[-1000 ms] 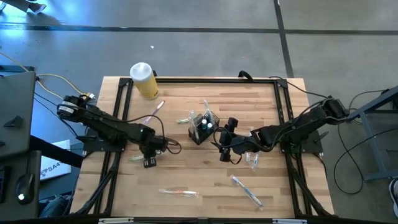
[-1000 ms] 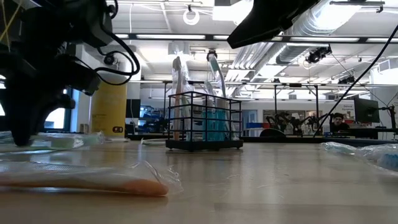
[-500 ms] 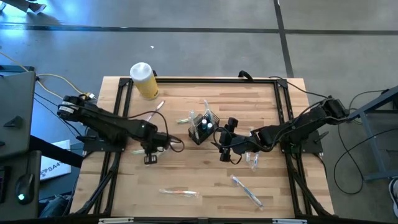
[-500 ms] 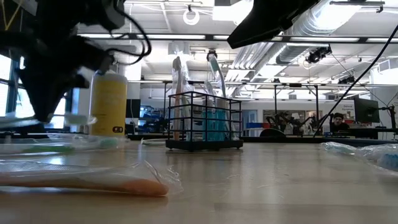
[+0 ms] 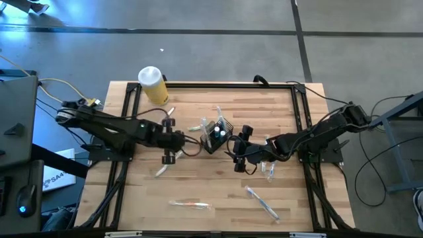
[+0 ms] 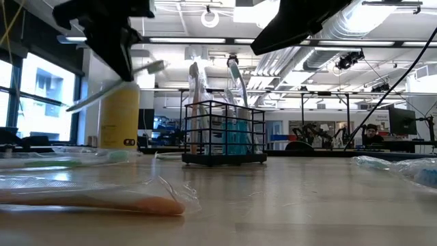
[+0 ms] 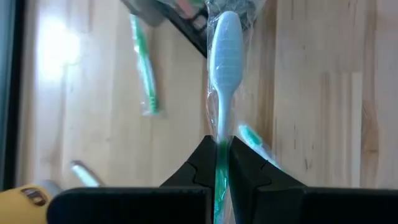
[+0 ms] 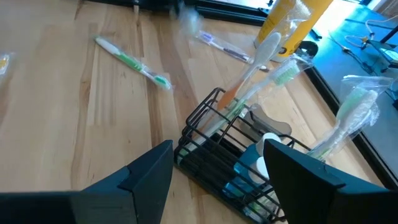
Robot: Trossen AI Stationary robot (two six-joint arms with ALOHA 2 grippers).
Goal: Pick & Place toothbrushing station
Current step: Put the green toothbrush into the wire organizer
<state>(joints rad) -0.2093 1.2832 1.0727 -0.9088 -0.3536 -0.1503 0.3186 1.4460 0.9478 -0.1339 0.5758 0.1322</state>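
high view shows the left gripper (image 5: 173, 157), jaws clenched on a wrapped toothbrush (image 7: 224, 53), now lifted off the desk (image 5: 198, 185) and swung toward the black caddy (image 5: 217, 134) at centre, while the right gripper (image 5: 239, 160) waits released beside it.

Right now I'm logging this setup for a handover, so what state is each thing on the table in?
Left claw: shut on a wrapped green-handled toothbrush, lifted off the table.
Right claw: open, empty, beside the caddy.
Small black wire caddy: upright, holding wrapped toothbrushes.
Yellow cylindrical jar with white lid: upright, lid on.
Orange wrapped toothbrush: lying flat on the wooden table.
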